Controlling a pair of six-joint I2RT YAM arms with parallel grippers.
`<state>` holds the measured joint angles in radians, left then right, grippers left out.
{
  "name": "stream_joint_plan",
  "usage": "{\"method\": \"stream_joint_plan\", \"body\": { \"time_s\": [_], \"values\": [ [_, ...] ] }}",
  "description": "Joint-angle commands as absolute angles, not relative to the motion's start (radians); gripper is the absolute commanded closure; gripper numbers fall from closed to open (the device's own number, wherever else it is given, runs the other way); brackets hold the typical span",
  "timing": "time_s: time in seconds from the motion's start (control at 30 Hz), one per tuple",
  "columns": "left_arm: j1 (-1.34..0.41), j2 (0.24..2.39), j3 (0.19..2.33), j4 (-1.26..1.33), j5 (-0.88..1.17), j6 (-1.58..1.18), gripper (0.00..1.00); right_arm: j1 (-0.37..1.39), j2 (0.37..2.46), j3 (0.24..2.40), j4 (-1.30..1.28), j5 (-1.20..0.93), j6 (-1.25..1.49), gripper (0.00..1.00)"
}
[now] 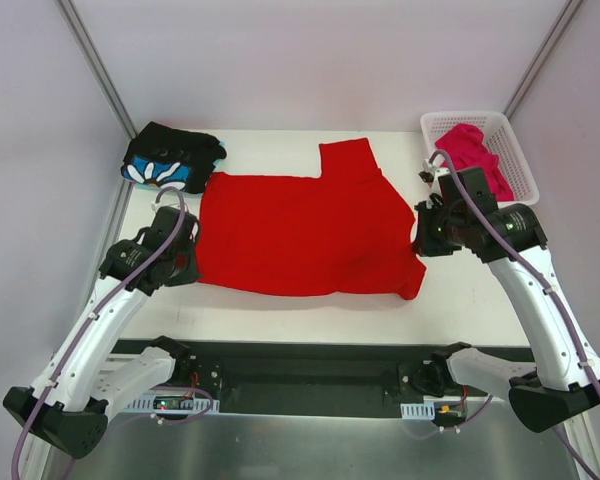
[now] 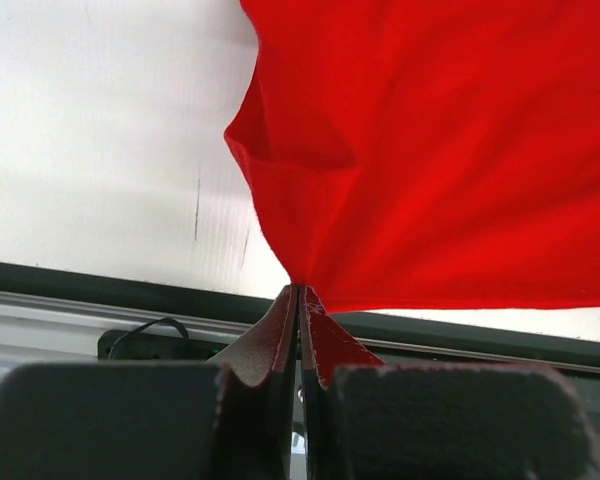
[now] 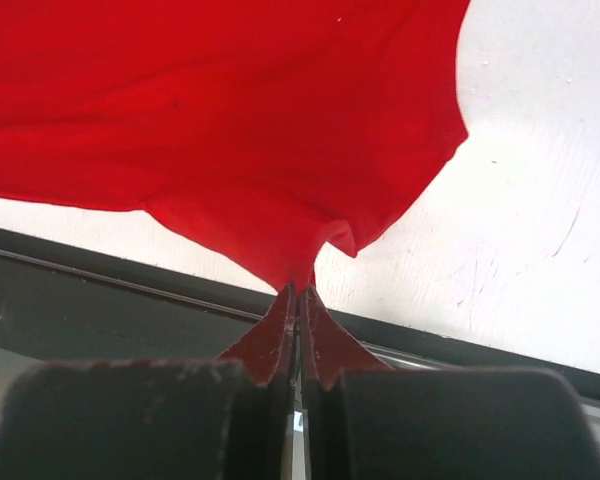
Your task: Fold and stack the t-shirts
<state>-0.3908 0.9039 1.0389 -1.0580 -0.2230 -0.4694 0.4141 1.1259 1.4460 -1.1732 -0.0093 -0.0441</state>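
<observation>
While spread over the middle of the table (image 1: 280,305), pinched at two spots: red t-shirt (image 1: 300,230). Clamped at near-left hem corner by left gripper (image 2: 298,292), jaws fully closed on cloth. Clamped at right-hand edge by right gripper (image 3: 300,292), likewise fully closed on a bunched fold. Bundled at far left, just beside the red cloth: black flower-print t-shirt (image 1: 170,160). Crumpled in white basket (image 1: 525,175) at far right: magenta-pink t-shirt (image 1: 475,150).
</observation>
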Motion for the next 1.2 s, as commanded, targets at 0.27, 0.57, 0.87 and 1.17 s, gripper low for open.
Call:
{"method": "stream_joint_plan", "body": {
  "time_s": [0.27, 0.57, 0.87, 1.17],
  "values": [
    [-0.377, 0.899, 1.045, -1.121, -0.259, -0.454, 1.00, 0.368, 1.095, 1.433, -1.175, 0.037, -0.064, 0.99],
    [-0.371, 0.994, 1.103, -1.080, -0.245, -0.423, 1.00, 0.342, 1.173, 1.516, -1.190, 0.047, -0.066, 0.99],
    [-0.321, 1.002, 1.060, -1.042, -0.212, -0.423, 1.00, 0.288, 1.232, 1.529, -1.158, 0.000, -0.066, 1.00],
    [-0.291, 1.094, 1.078, -0.973, -0.130, -0.452, 1.00, 0.287, 1.305, 1.572, -1.140, -0.041, -0.066, 0.99]
  ]
}}
